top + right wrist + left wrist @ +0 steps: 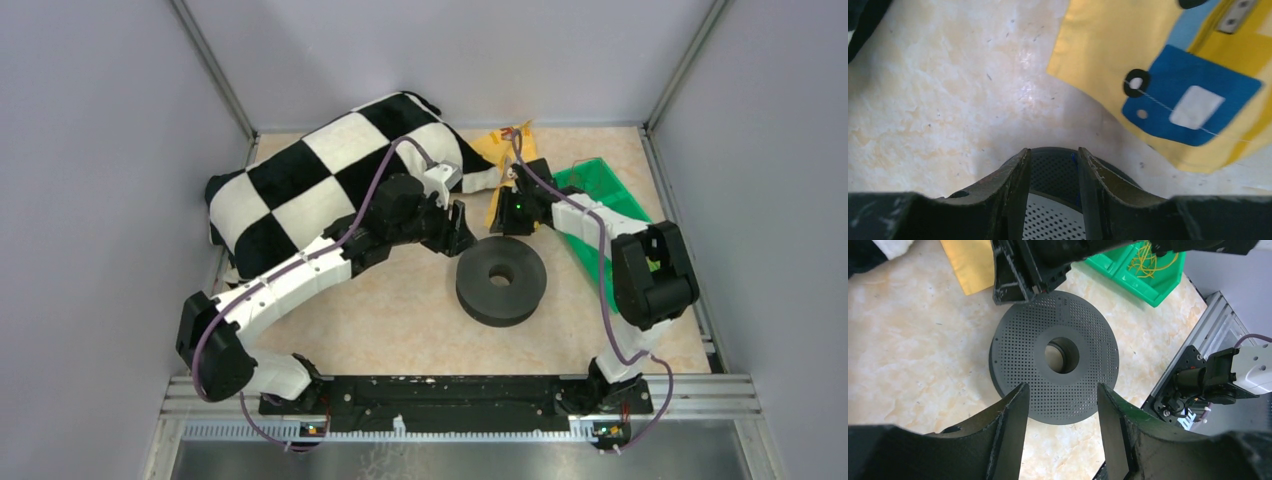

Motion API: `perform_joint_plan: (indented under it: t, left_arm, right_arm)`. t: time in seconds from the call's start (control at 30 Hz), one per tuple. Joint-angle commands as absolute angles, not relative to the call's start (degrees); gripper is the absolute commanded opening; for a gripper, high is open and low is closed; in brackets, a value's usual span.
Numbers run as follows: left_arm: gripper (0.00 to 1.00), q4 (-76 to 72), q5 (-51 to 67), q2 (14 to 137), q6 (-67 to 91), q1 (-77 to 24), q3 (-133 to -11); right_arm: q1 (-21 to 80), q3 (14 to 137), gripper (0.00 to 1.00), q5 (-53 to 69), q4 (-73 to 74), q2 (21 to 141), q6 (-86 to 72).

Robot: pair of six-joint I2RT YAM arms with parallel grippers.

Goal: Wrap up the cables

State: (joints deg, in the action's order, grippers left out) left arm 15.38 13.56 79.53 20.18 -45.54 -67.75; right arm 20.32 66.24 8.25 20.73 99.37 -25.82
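The dark grey perforated spool (501,280) lies flat on the table and fills the middle of the left wrist view (1054,356). My left gripper (458,228) hovers over its far-left side, jaws partly open and empty (1060,395). My right gripper (505,215) hangs over the spool's far rim (1053,170), jaws apart (1053,152). A hair-thin blue strand (1074,161) lies against the inside of its right finger; I cannot tell if it is gripped. Dark purple cables show clearly in the top external view.
A black-and-white checkered cushion (330,170) fills the back left. A yellow pouch with a blue patch (1193,95) lies behind the spool. A green bin (600,190) with yellow wire loops (1148,260) stands at the right. Frame walls close in the table.
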Motion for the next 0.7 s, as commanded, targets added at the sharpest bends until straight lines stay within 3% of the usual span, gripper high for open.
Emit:
perform_joint_plan:
  t: [0.0,0.37,0.67]
  left_arm:
    - [0.59,16.21,10.35,76.24,18.66,-45.56,-68.12]
    - [0.59,16.38,8.60,73.92,18.94,-45.56,-67.10]
    - [0.59,16.63,7.68,73.96,18.64,-45.54,-66.93]
  right_arm:
    - [22.74,70.70,0.40,9.29,20.35,101.88,-26.24]
    - [24.43,74.98,0.49,12.77,23.46,104.30,-23.41]
    - [25.99,78.02,0.50,15.89,24.45,106.72,-23.14]
